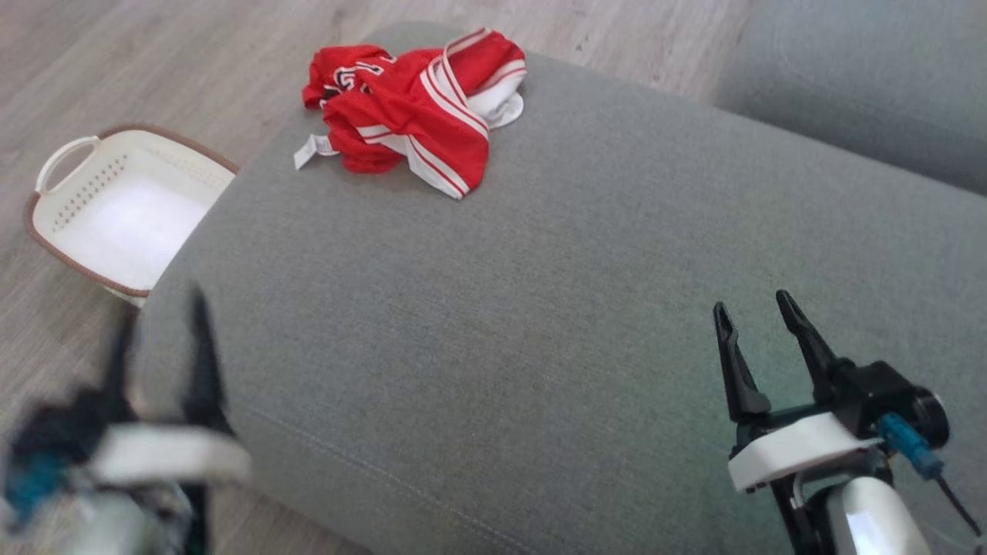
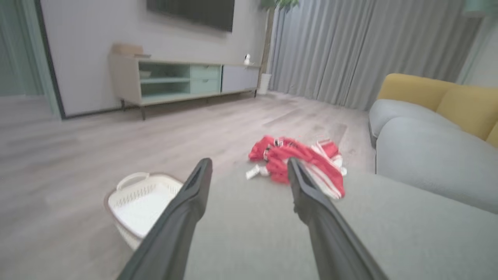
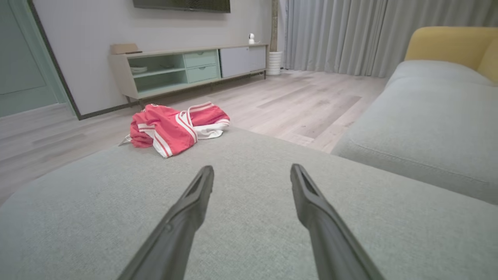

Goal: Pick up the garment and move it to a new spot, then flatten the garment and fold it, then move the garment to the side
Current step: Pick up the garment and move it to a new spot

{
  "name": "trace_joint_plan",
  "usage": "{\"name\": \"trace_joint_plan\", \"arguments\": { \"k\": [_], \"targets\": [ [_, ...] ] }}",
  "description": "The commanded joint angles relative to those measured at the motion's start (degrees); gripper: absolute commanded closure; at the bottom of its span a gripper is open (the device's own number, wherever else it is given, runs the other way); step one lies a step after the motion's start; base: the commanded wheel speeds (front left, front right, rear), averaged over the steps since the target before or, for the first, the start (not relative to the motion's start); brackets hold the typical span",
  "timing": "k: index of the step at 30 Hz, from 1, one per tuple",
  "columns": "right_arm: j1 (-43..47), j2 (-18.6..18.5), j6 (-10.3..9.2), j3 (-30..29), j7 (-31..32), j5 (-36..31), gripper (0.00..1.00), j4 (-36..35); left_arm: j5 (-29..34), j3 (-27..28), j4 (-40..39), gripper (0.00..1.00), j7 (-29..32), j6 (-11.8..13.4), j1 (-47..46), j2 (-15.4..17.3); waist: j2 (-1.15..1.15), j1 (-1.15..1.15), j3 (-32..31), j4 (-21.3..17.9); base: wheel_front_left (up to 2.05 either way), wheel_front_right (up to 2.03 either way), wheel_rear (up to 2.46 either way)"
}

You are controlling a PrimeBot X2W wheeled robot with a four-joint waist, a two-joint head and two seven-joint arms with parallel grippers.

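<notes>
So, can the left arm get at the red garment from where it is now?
Probably yes. The left gripper is open and empty, and only bare grey cushion lies between it and the crumpled garment at the far edge, though the reach looks long.

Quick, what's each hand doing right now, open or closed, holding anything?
Left hand: open, holding nothing.
Right hand: open, holding nothing.
</notes>
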Motion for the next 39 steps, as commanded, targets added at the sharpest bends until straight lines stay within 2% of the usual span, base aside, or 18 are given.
{"name": "trace_joint_plan", "arguments": {
  "k": [1, 5, 9, 13, 15, 20, 26, 32, 39],
  "targets": [
    [-2.91, -0.28, -0.04, 0.97, 0.39, -0.73, 0.00, -2.65, 0.69, 3.57, -2.67, 0.00, 0.38, -0.26, -5.68, 2.79, 0.00, 0.00, 1.30, -0.95, 0.00, 0.00, 0.00],
    [-4.65, -0.28, -0.04, 0.53, 2.67, -3.50, 0.00, -6.10, 0.50, 7.15, -3.17, 0.00, 3.75, -1.53, -14.44, 7.70, 0.00, 0.00, 5.24, -3.92, 0.00, 0.00, 0.00],
    [-7.51, -0.28, -0.04, 0.95, 5.10, -6.62, 0.00, -9.24, 0.37, 9.67, 0.46, 0.00, 7.39, -3.36, -23.98, 12.47, 0.00, 0.00, 9.46, -7.51, 0.00, 0.00, 0.00],
    [-10.14, -0.28, -0.04, 1.22, 7.37, -9.35, 0.00, -12.21, 0.31, 9.20, 6.11, 0.00, 10.35, -6.19, -32.95, 14.55, 0.00, 0.00, 14.14, -10.45, 0.00, 0.00, 0.00],
    [-10.99, -0.28, -0.04, 1.43, 8.34, -10.47, 0.00, -13.64, -0.53, 8.01, 9.83, 0.00, 11.99, -8.16, -36.96, 13.95, 0.00, 0.00, 16.38, -11.57, 0.00, 0.00, 0.00],
    [-11.79, -0.28, -0.04, 2.02, 10.78, -12.18, 0.00, -16.57, -2.69, 3.63, 20.81, 0.00, 15.67, -12.96, -44.37, 9.46, 0.00, 0.00, 20.54, -13.20, 0.00, 0.00, 0.00],
    [-11.60, -0.28, -0.04, 1.86, 12.50, -13.84, 0.00, -19.66, -3.93, -1.80, 32.00, 0.00, 18.22, -19.17, -48.69, 3.72, 0.00, 0.00, 24.20, -14.03, 0.00, 0.00, 0.00],
    [-11.10, -0.28, -0.04, 1.09, 13.24, -14.94, 0.00, -21.59, -5.13, -4.80, 40.81, 0.00, 20.34, -21.96, -50.54, 0.53, 0.00, 0.00, 26.68, -14.58, 0.00, 0.00, 0.00],
    [-11.57, -0.31, -0.04, 1.32, 13.59, -15.64, 0.00, -23.00, -6.62, -5.78, 48.09, 0.00, 21.40, -23.22, -52.61, 0.14, 0.00, 0.00, 28.63, -15.79, 0.00, 0.00, 0.00]
  ]
}}
